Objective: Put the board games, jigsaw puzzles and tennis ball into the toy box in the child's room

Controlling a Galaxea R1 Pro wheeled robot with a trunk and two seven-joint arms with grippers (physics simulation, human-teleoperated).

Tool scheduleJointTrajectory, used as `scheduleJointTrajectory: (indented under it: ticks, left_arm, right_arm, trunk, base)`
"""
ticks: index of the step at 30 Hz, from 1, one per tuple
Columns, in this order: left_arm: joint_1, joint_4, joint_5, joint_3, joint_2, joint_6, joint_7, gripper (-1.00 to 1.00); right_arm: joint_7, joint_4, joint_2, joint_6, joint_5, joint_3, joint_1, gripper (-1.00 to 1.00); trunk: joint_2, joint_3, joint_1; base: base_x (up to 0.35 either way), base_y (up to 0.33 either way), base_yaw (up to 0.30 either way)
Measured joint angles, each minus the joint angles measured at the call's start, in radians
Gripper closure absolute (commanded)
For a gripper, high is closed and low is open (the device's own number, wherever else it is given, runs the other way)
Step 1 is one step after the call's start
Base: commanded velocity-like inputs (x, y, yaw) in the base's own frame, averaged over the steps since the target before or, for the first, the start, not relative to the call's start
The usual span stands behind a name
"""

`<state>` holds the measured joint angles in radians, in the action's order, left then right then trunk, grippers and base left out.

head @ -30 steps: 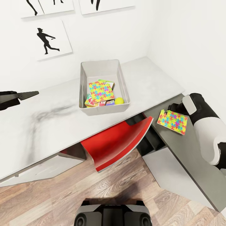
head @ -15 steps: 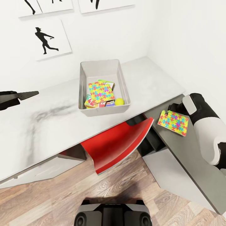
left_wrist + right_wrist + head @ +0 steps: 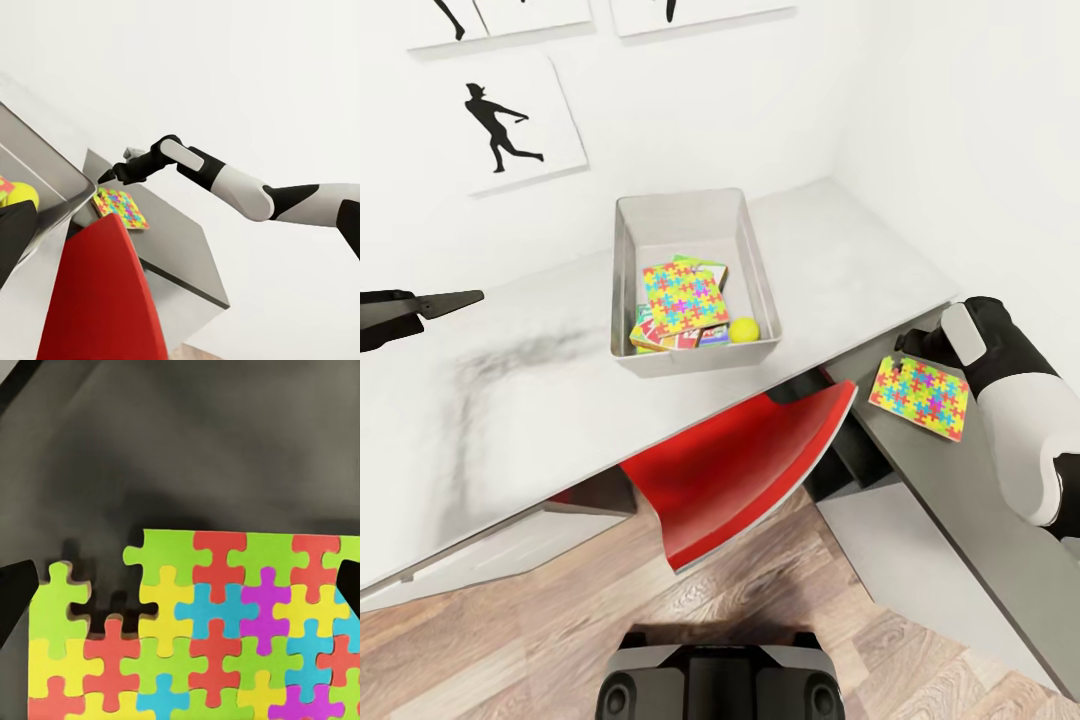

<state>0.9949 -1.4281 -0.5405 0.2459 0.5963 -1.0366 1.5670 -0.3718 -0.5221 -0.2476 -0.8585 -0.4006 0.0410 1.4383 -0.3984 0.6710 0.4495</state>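
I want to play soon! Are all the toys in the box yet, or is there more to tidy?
Nearly! The toy box on the table already holds one jigsaw puzzle, board games beneath it and the tennis ball. The right gripper is at the edge of the second jigsaw puzzle over the dark cabinet top. That puzzle still needs to go in.

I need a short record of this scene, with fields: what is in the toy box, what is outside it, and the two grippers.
in toy box: jigsaw puzzle on top of board games, tennis ball
outside: second jigsaw puzzle, over the dark grey cabinet top
right gripper: at that puzzle's edge, grip unclear
left gripper: over the table, holding nothing visible
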Motion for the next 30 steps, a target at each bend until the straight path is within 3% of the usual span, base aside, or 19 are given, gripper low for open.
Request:
scheduleJointTrajectory:
  ticks: [30]
  left_arm:
    - [-0.001,0.000,0.000,-0.005,-0.001,0.000,0.000,-1.00]
  right_arm:
    - [0.000,0.000,-0.002,0.006,0.001,0.002,0.000,-1.00]
  trunk:
    - [0.000,0.035,0.000]
  base:
    - [0.030,0.000,0.000]
